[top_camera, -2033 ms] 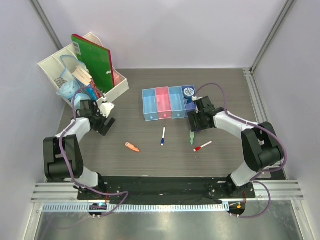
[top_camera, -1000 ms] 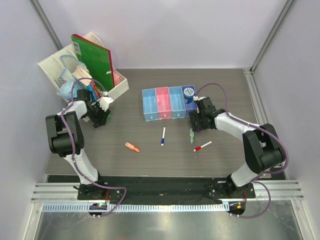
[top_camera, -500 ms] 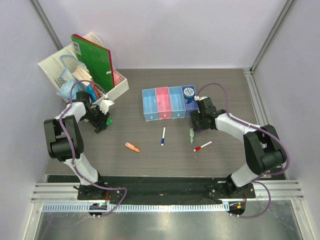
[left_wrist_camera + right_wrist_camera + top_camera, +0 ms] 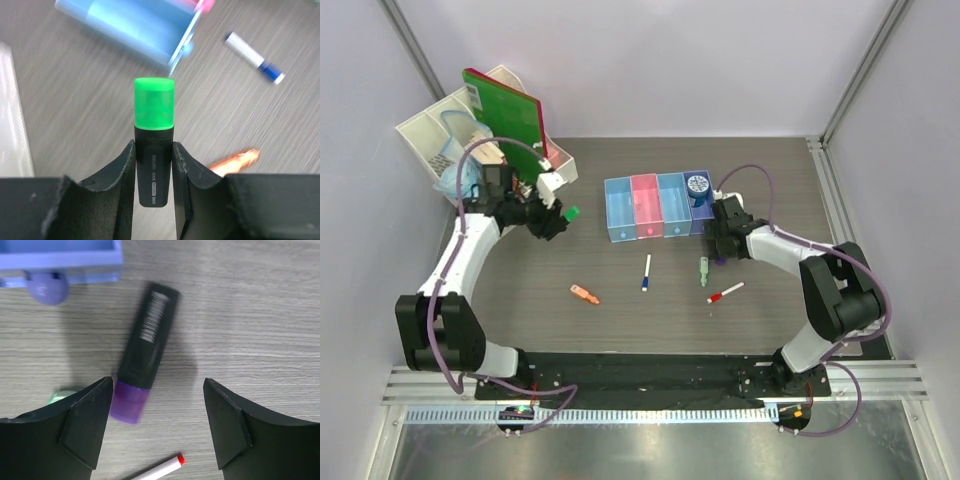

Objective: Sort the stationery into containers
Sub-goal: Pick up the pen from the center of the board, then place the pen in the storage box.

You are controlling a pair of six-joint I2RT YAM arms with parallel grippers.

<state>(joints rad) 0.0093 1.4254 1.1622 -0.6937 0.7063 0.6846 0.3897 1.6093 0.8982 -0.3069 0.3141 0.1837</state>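
My left gripper (image 4: pixel 558 221) (image 4: pixel 154 150) is shut on a black marker with a green cap (image 4: pixel 571 212) (image 4: pixel 154 102), held above the table left of the containers (image 4: pixel 618 212). The row runs blue (image 4: pixel 135 25), pink (image 4: pixel 644 207), blue, purple (image 4: pixel 700 206) (image 4: pixel 60 260). My right gripper (image 4: pixel 720 246) (image 4: pixel 157 385) is open over the purple-black marker (image 4: pixel 145 350), which lies flat nearer its left finger. On the table lie an orange marker (image 4: pixel 584 294) (image 4: pixel 235 160), a blue-white pen (image 4: pixel 646 272) (image 4: pixel 252 57), a pale green marker (image 4: pixel 703 270) and a red-white pen (image 4: pixel 725 292) (image 4: pixel 160 471).
A white desk organiser (image 4: pixel 430 130) with a green notebook (image 4: pixel 505 115) stands at the back left. A dark blue tub sits at the back of the purple bin. Metal frame posts stand at the table's back corners.
My left arm has swung right, away from the organiser, carrying the green-capped marker toward the containers. The right gripper shifted slightly right and stayed open.
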